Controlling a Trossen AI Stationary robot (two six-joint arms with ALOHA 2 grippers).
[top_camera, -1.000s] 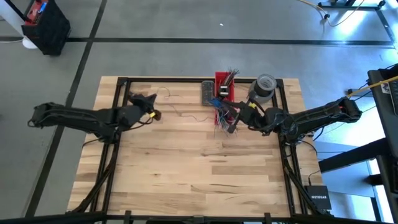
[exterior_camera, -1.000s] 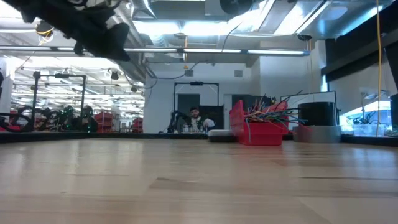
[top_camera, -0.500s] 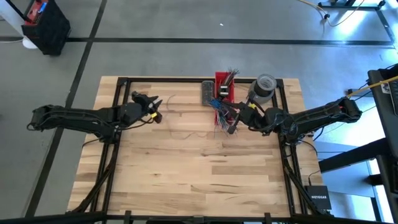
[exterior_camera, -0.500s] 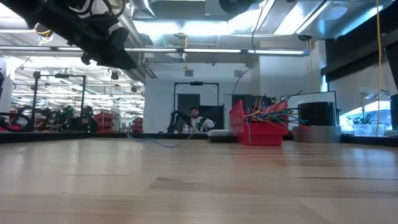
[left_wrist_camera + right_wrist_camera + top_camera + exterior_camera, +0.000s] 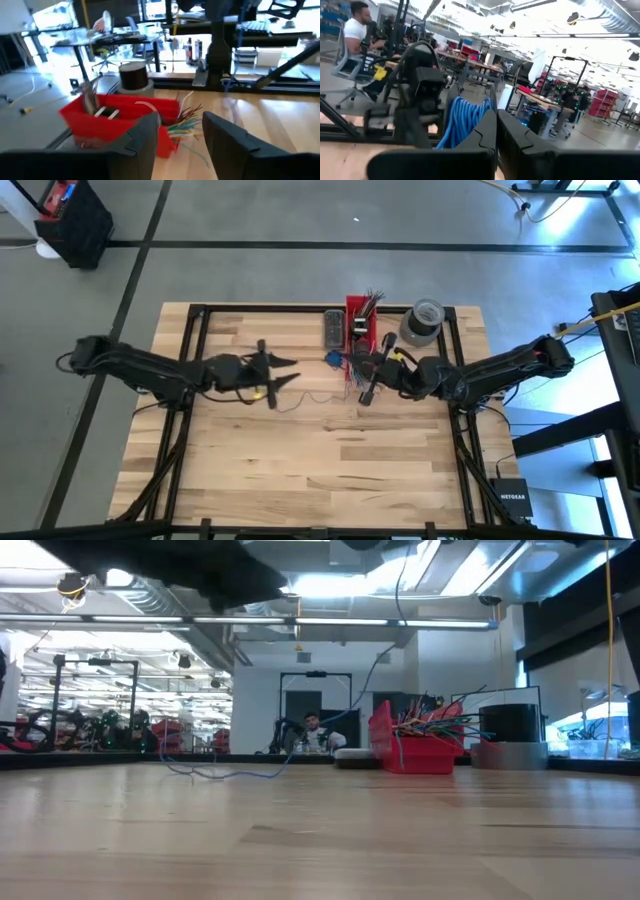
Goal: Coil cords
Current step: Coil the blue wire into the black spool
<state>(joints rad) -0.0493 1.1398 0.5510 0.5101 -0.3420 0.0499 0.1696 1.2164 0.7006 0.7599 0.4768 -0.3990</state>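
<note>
Cords (image 5: pixel 318 396) lie loose on the table between the two arms. The left gripper (image 5: pixel 282 373) is spread wide, holding nothing. The right gripper (image 5: pixel 366 392) is pressed together, maybe pinching a blue wire. Bring the left fingers right, to the coiled blue cord at the right gripper, then squeeze gently.

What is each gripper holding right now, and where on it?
Left gripper open, holding nothing. Right gripper shut; the thin blue cord rises toward it, so it seems held, but the grip point is hidden.
</note>
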